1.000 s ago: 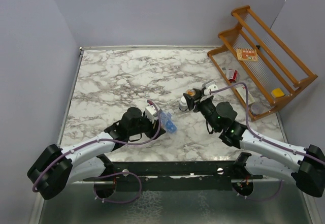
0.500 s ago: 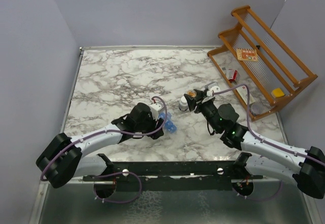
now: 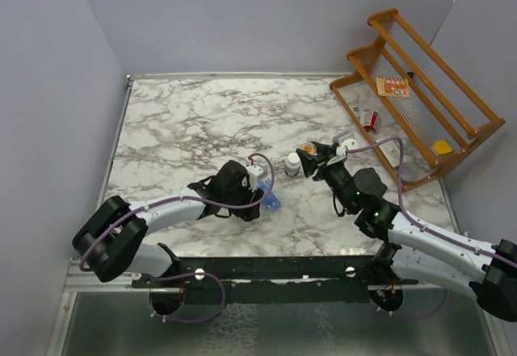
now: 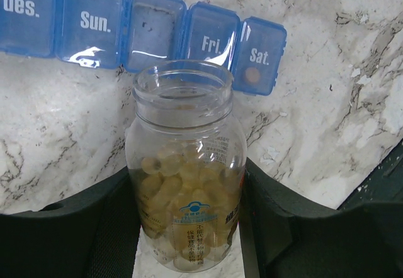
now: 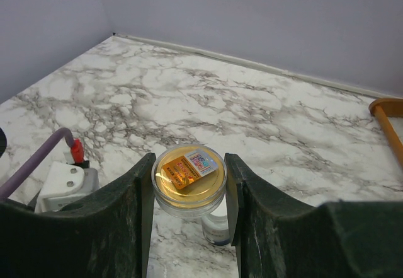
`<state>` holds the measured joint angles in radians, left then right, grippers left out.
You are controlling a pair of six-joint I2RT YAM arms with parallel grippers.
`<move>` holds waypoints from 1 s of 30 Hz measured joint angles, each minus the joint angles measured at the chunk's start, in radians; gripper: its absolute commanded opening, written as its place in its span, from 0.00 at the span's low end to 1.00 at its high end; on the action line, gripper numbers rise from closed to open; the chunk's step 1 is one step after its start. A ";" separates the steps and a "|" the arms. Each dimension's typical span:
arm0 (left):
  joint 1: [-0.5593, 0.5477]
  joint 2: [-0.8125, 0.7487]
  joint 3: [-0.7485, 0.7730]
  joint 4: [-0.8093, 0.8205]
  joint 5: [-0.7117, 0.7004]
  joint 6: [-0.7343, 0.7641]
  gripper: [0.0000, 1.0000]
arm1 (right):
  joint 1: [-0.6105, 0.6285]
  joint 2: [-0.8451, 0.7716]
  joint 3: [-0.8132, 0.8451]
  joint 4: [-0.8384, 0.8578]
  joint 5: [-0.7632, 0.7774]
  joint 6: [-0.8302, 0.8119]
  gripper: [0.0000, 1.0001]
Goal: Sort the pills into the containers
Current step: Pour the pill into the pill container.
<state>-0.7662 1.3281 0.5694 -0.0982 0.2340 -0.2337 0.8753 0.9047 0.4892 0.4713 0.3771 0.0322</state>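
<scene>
Bottle (image 4: 182, 120): open, pill-filled, pinched by left gripper (image 4: 191, 174) beside containers (image 4: 151, 29), near table's (image 3: 186, 114) front edge.
Cap (image 5: 189, 174): gold-topped, clamped in right gripper (image 5: 189, 159).

A wooden rack (image 3: 420, 90) sits at the right edge of the marble table (image 3: 186, 122), holding an orange packet (image 3: 393, 87) and a small yellow item (image 3: 442, 147). A small white-capped bottle (image 3: 292, 165) stands near the centre.

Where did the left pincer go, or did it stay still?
Yes, it moved. The left pincer went down a little, toward the table.
</scene>
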 measured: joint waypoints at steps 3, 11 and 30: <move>0.000 0.039 0.030 -0.009 -0.003 0.007 0.00 | 0.000 -0.004 -0.001 0.000 0.000 0.000 0.01; 0.000 0.094 0.091 -0.055 -0.011 0.020 0.00 | 0.000 -0.031 -0.001 0.000 0.000 -0.001 0.01; 0.000 0.122 0.201 -0.254 -0.019 0.011 0.00 | 0.000 -0.052 -0.001 -0.002 0.000 -0.002 0.01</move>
<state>-0.7662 1.4502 0.7704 -0.3527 0.2150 -0.2230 0.8753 0.8524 0.4885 0.4698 0.3775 0.0303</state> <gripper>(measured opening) 0.544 0.426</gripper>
